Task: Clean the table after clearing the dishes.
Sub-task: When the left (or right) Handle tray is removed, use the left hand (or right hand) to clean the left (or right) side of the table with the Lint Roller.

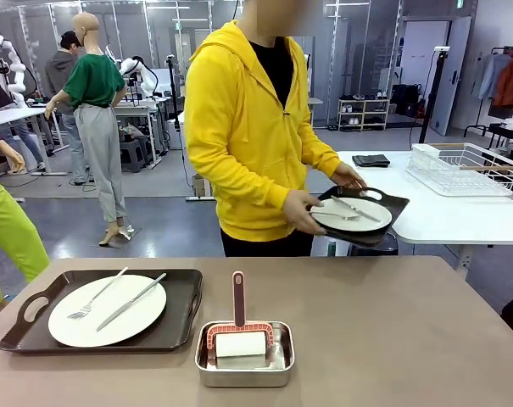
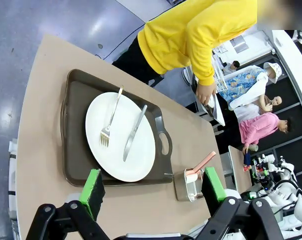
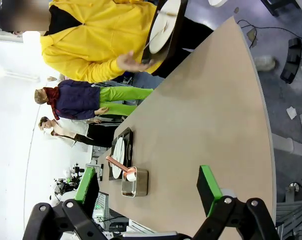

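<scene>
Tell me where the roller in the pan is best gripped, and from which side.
Probably its red handle, from above: it rises free over the pan, while the white drum lies low between the pan's walls.

Red-framed roller (image 1: pixel 241 343) in steel pan (image 1: pixel 244 378); wire rack (image 1: pixel 464 169) on white table (image 1: pixel 443 214).

The tabletop (image 1: pixel 392 339) is cut off for you by the front view's bottom and side edges. The steel pan (image 1: pixel 244 375) hides none of the roller (image 1: pixel 240 342) there. The person's hand (image 1: pixel 305 216) covers part of the left end of the carried tray (image 1: pixel 366 237). In your right wrist view the carried plate (image 3: pixel 164 25) runs off the top edge, and whatever lies on the resting plate (image 3: pixel 119 157) is too small to tell. In your left wrist view the left hand (image 2: pixel 151 172) is cropped at the bottom edge.
</scene>
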`<action>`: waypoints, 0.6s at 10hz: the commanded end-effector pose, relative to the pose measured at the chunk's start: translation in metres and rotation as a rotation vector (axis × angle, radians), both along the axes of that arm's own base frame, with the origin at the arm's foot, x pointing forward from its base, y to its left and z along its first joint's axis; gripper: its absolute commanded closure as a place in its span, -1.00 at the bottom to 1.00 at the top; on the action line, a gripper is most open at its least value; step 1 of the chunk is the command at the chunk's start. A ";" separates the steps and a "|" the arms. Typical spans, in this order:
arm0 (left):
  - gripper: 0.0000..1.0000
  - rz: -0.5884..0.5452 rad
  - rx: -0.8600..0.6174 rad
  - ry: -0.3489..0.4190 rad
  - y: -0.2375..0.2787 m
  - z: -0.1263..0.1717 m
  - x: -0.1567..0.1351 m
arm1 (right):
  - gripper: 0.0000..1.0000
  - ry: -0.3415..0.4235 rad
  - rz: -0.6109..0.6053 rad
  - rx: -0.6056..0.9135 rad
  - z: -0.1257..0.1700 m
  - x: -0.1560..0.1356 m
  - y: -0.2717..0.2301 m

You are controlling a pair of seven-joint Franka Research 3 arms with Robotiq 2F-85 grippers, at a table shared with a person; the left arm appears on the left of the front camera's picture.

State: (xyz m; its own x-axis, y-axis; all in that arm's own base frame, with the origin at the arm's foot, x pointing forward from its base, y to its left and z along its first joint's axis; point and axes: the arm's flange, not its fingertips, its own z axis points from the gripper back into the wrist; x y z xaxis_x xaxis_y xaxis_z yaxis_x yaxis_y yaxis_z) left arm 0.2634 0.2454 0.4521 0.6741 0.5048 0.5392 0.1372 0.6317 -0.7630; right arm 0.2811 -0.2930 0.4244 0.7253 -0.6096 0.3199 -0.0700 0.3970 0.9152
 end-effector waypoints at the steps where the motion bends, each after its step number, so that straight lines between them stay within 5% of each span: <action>1: -1.00 -0.007 0.005 -0.007 0.002 -0.002 -0.001 | -1.00 -0.002 0.007 0.000 0.001 -0.003 0.000; 2: -1.00 -0.007 0.005 -0.007 0.002 -0.002 -0.001 | -1.00 0.000 0.000 0.000 0.000 0.000 0.000; 6: -1.00 -0.007 0.005 -0.007 0.002 -0.002 -0.001 | -1.00 -0.069 0.302 -0.343 0.035 0.092 0.100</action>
State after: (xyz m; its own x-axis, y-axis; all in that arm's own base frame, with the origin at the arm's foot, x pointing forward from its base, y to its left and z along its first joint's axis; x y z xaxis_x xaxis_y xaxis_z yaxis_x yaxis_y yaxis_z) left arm 0.2631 0.2457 0.4517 0.6736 0.5061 0.5387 0.1369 0.6307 -0.7638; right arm 0.3560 -0.2115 0.4522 0.8239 -0.3322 0.4593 -0.2229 0.5552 0.8013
